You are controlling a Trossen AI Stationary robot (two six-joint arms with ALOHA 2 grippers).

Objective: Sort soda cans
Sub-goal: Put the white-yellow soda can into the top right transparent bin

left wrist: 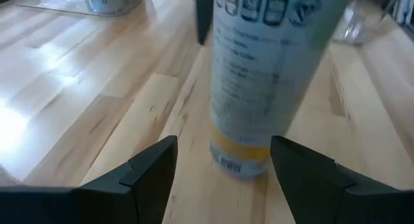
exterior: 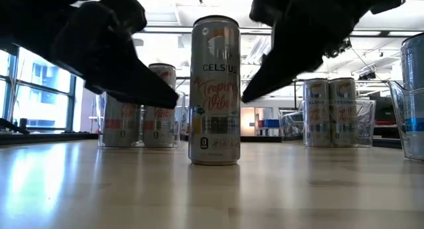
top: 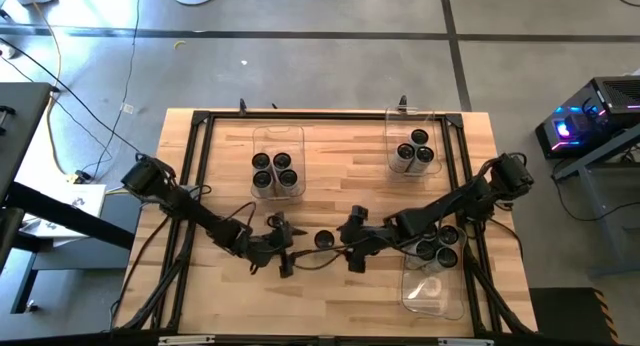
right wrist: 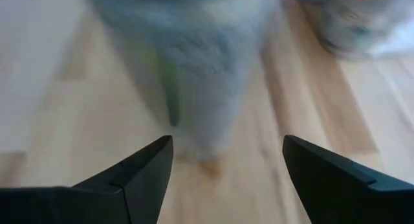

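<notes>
Flanking the lone can (top: 323, 239), left gripper (top: 283, 249) and right gripper (top: 352, 248) both spread — either nudge could topple it.

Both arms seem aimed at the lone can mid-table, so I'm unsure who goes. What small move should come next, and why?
Probably ease the right hand forward around the lone can: its open fingers already frame the can, which stands upright and untouched, while the left hand is also open beside it.

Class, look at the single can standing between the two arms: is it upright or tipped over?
Upright. In the low view the can stands on its base on the table, sides vertical; from above only its round top shows.
</notes>
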